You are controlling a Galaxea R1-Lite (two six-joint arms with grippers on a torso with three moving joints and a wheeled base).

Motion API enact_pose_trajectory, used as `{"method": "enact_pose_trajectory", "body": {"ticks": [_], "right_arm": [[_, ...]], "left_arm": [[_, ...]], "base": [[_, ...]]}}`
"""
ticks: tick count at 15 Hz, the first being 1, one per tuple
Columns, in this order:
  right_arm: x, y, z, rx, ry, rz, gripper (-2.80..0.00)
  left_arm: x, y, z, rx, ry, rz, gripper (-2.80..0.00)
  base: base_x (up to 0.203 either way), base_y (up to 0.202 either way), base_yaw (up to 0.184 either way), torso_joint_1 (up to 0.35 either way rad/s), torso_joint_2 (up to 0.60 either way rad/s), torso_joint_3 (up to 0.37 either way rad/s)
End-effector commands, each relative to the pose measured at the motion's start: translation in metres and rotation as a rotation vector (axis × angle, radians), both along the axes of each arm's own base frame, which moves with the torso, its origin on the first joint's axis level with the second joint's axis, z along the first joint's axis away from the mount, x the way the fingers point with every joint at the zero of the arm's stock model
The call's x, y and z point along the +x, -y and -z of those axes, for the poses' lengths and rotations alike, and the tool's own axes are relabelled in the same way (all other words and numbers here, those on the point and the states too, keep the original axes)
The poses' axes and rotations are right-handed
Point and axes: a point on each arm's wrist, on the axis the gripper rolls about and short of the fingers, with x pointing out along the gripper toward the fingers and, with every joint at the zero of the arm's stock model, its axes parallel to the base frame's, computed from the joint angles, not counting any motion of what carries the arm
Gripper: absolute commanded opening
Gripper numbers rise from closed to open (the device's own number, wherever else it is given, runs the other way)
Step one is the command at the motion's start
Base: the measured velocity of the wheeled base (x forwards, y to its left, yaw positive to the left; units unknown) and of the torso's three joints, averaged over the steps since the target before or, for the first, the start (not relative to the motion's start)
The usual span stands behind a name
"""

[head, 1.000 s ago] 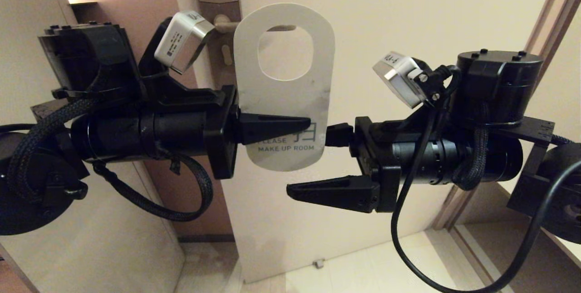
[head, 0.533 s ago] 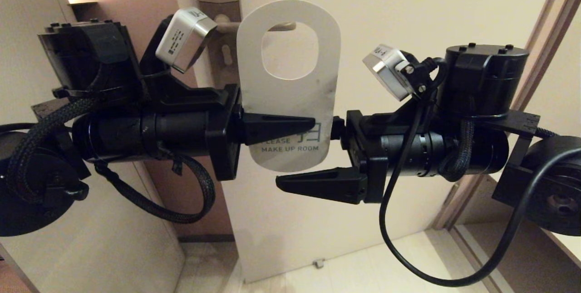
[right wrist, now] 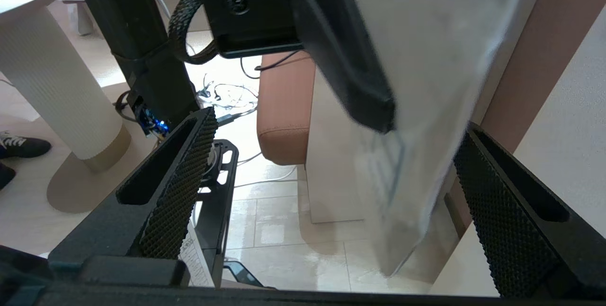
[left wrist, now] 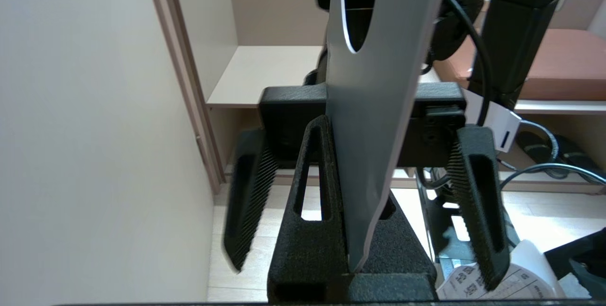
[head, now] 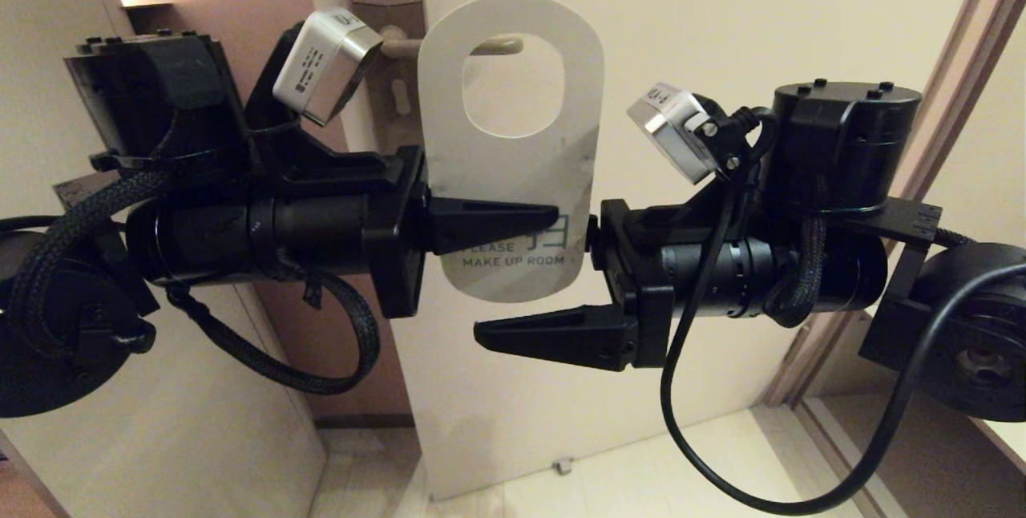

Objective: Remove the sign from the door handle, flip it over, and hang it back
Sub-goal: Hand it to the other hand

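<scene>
Sign [head: 513, 173] progress is best read against the door [head: 721, 61], the largest thing in view: pale, standing ajar, with the floor [head: 641, 470] showing past its lower edge. High on its edge sits the handle [head: 489, 44], a level lever on a tall plate, and its rounded end shows through the sign's oval hole in the head view. Whether the card hangs on the lever or is only held in front of it I cannot tell; the hole's top edge looks raised clear of the lever, so I judge it lifted off or nearly so.

From the left, the left gripper [head: 553, 217] reaches in level, its jaws clamped flat on the sign's lower half beside the words "MAKE UP ROOM". The left wrist view confirms the card [left wrist: 374, 121] pinched edge-on between the closed fingers [left wrist: 317, 187].

From the right, the right gripper [head: 533, 277] comes in with jaws spread wide. One finger [head: 553, 333] lies below and in front of the card, and the other is hidden behind it. In the right wrist view the card's edge [right wrist: 426, 107] stands between the two pads [right wrist: 177, 183], touched by neither.

As I read it, removal is about done and a handover for the flip is being set up. Left to do: the right jaws closing, the left releasing, the card turning over, and rehanging on the lever.
</scene>
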Motion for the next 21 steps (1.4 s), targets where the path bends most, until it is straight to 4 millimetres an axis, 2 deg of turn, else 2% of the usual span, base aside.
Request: {"method": "enact_pose_trajectory", "body": {"ticks": [1, 21], "right_arm": [[0.0000, -0.0005, -0.0009, 0.004, 0.004, -0.006, 0.00], [0.0069, 0.0004, -0.0015, 0.005, 0.003, 0.042, 0.00]], "left_arm": [[-0.0006, 0.0008, -0.0003, -0.002, 0.003, 0.008, -2.80], [-0.0026, -0.0011, -0.0003, -0.002, 0.003, 0.003, -2.80]], "base": [[0.000, 0.000, 0.000, 0.000, 0.00, 0.000], [0.000, 0.000, 0.000, 0.000, 0.00, 0.000]]}}
